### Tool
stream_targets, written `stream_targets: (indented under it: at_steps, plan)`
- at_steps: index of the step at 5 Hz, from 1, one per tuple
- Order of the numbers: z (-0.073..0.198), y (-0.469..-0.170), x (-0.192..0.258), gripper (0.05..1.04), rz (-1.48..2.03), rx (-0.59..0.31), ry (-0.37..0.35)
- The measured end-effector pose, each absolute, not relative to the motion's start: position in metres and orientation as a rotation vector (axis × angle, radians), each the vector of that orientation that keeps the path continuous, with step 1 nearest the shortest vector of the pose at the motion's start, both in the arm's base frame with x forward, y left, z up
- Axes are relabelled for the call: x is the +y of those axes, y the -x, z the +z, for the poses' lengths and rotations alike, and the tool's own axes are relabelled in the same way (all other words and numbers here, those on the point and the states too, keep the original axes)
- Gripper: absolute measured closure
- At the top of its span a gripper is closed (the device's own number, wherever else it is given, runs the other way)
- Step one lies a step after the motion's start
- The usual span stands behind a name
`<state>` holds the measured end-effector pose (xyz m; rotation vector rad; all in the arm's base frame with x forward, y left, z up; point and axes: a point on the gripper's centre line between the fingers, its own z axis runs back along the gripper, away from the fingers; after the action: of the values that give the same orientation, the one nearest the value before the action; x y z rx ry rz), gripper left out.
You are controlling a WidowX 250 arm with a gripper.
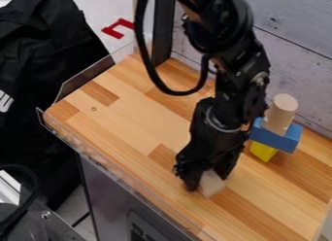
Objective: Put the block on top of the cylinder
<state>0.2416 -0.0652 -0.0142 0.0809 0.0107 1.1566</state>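
block of pale wood sits at the tip of the end effector, low on the surface, near the front edge. you have the end effector pointing down around it, but you cannot tell how far open it is, or whether it grips the block or only surrounds it. whether the block touches the surface or is just clear of it, you cannot tell either.

to the right of the arm in the view you can see the cylinder, also pale wood, standing upright on a blue block, which lies across a yellow block. the cylinder's top is bare, and your pale block is well apart from it, nearer the front edge. the arm comes in from the top of the view, with a black cable looping out beside it.

behind the surface you have a grey plank wall and a dark post. a clear panel runs along the front edge. off to the left you see black cloth, and a red piece lies beyond the surface.
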Motion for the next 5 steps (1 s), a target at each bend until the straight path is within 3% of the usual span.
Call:
stream_targets:
  at_steps: [1, 2, 4, 5]
  plan:
    - [-0.014, -0.237, -0.063, 0.528, 1.148, -0.013, -0.04]
    - [0.009, -0.242, -0.061, 0.528, 1.156, -0.092, 0.012]
    - [0.093, -0.261, -0.072, 0.528, 1.155, -0.311, 0.058]
    - [0.132, -0.266, -0.086, 0.528, 1.028, -0.42, 0.014]
